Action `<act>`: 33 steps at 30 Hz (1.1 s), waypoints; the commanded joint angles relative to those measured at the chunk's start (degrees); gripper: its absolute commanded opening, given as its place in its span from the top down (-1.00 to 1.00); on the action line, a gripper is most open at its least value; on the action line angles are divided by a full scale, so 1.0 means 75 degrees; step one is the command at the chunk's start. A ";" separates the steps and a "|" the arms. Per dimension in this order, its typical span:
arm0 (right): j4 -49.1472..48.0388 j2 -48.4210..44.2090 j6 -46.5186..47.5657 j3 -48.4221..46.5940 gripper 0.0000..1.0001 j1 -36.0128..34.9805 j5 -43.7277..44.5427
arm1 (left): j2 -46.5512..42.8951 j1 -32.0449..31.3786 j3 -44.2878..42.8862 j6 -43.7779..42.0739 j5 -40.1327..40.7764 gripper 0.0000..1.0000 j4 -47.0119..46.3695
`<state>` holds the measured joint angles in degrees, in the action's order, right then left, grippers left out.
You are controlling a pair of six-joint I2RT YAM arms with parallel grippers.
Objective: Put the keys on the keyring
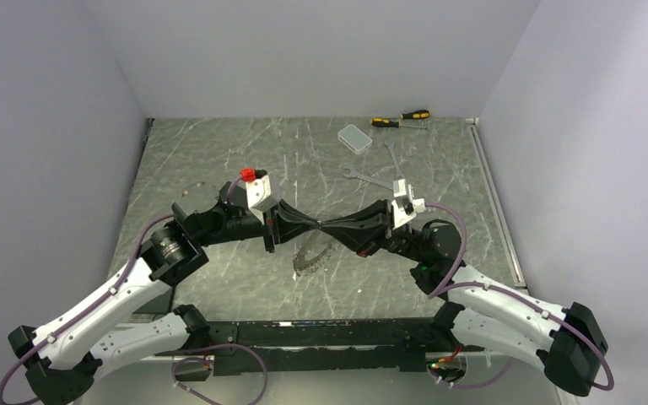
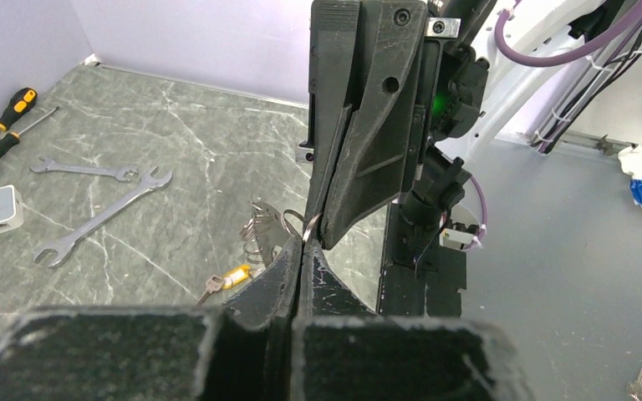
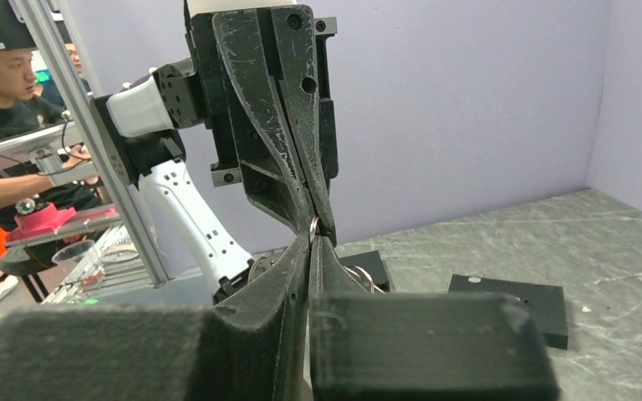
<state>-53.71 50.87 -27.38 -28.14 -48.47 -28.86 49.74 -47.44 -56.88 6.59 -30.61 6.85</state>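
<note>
Bringing the left gripper (image 1: 314, 226) and the right gripper (image 1: 329, 226) tip to tip at the centre of the overhead frame, above the marbled grey table (image 1: 202, 160). Clamping both sets of jaws fully together on the thin keyring (image 2: 311, 224), each pinching it from an opposite side, with only a small arc of wire showing between the tips in both wrist views. Letting the fanned silver keys (image 1: 310, 255) hang just below the meeting point, toward the lower centre of the overhead frame. Showing the yellow-headed key (image 2: 236, 276) at the lower centre-left of the left wrist frame, just beside the fan; not revealing whether hanging from the ring or lying on the table. Showing also two wrenches (image 1: 369, 179) near each other at the upper centre-right of the overhead frame, with the white box (image 1: 355, 137) and two yellow-and-black screwdrivers (image 1: 386, 123) farther up near the back wall, all well apart from the grippers.
</note>
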 commanded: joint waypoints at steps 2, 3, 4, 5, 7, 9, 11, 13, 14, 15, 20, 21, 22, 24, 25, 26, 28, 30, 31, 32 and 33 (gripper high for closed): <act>0.0732 -0.0481 0.0377 -0.0327 0.64 -0.0030 -0.0178 | 0.0075 0.0021 -0.0368 -0.0633 0.0207 1.00 0.0342; 0.1102 -0.0569 0.0530 -0.0380 0.55 -0.0036 -0.0172 | 0.0108 0.0021 -0.0442 -0.0756 0.0213 1.00 0.0491; 0.1481 -0.0668 0.0697 -0.0435 0.44 -0.0035 -0.0155 | 0.0147 0.0022 -0.0529 -0.0998 0.0199 1.00 0.0639; 0.1877 -0.0760 0.0838 -0.0508 0.35 -0.0032 -0.0121 | 0.0203 0.0021 -0.0631 -0.1157 0.0180 1.00 0.0852; 0.2683 -0.0941 0.1162 -0.0658 0.24 -0.0031 -0.0047 | 0.0296 0.0021 -0.0815 -0.1402 0.0149 1.00 0.1151; 0.3460 -0.1090 0.1557 -0.0811 0.04 -0.0030 0.0006 | 0.0396 0.0021 -0.0973 -0.1604 0.0090 1.00 0.1384; 0.4297 -0.1181 0.2012 -0.1041 -0.13 -0.0030 0.0062 | 0.0529 0.0031 -0.1187 -0.1816 0.0029 1.00 0.1677; 0.5058 -0.1205 0.2450 -0.1316 -0.17 -0.0030 0.0229 | 0.0681 0.0023 -0.1404 -0.2050 -0.0027 1.00 0.2028; 0.5359 -0.1195 0.2656 -0.1437 -0.17 -0.0033 0.0276 | 0.0751 0.0027 -0.1496 -0.2162 -0.0031 1.00 0.2202; 0.5633 -0.1177 0.2846 -0.1556 -0.17 -0.0030 0.0309 | 0.0822 0.0021 -0.1568 -0.2253 -0.0032 1.00 0.2312; 0.6390 -0.0976 0.3467 -0.1988 -0.05 -0.0034 0.0381 | 0.0990 0.0022 -0.1798 -0.2593 0.0043 1.00 0.2737; 0.6490 -0.0902 0.3548 -0.2076 0.02 -0.0030 0.0336 | 0.1021 0.0021 -0.1844 -0.2659 0.0064 1.00 0.2821; 0.6564 -0.0830 0.3576 -0.2147 0.08 -0.0030 0.0295 | 0.1060 0.0021 -0.1897 -0.2730 0.0087 1.00 0.2906; 0.6637 -0.0680 0.3580 -0.2273 0.14 -0.0030 0.0187 | 0.1132 0.0021 -0.1990 -0.2856 0.0090 1.00 0.3112; 0.6651 -0.0624 0.3580 -0.2320 0.17 -0.0030 0.0142 | 0.1156 0.0024 -0.2016 -0.2885 0.0082 1.00 0.3155; 0.6673 -0.0564 0.3580 -0.2374 0.19 -0.0036 0.0080 | 0.1177 0.0027 -0.2036 -0.2912 0.0056 1.00 0.3190; 0.6734 -0.0438 0.3580 -0.2475 0.22 -0.0031 -0.0034 | 0.1206 0.0021 -0.2048 -0.2935 0.0039 1.00 0.3240; 0.6805 -0.0307 0.3806 -0.2574 0.34 -0.0041 -0.0113 | 0.1240 0.0025 -0.2063 -0.2956 0.0038 1.00 0.3272; 0.6820 -0.0253 0.3838 -0.2608 0.40 -0.0036 -0.0148 | 0.1259 0.0029 -0.2060 -0.2964 0.0049 1.00 0.3276; 0.6832 -0.0204 0.3846 -0.2652 0.45 -0.0035 -0.0199 | 0.1272 0.0022 -0.2054 -0.2964 0.0041 1.00 0.3280; 0.6828 -0.0172 0.3858 -0.2682 0.48 -0.0039 -0.0255 | 0.1284 0.0027 -0.2043 -0.2956 0.0039 1.00 0.3265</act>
<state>-2.63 48.88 -0.54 -44.75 -48.49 -28.36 59.24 -47.35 -69.38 -13.85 -29.67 32.42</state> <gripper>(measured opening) 0.297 0.010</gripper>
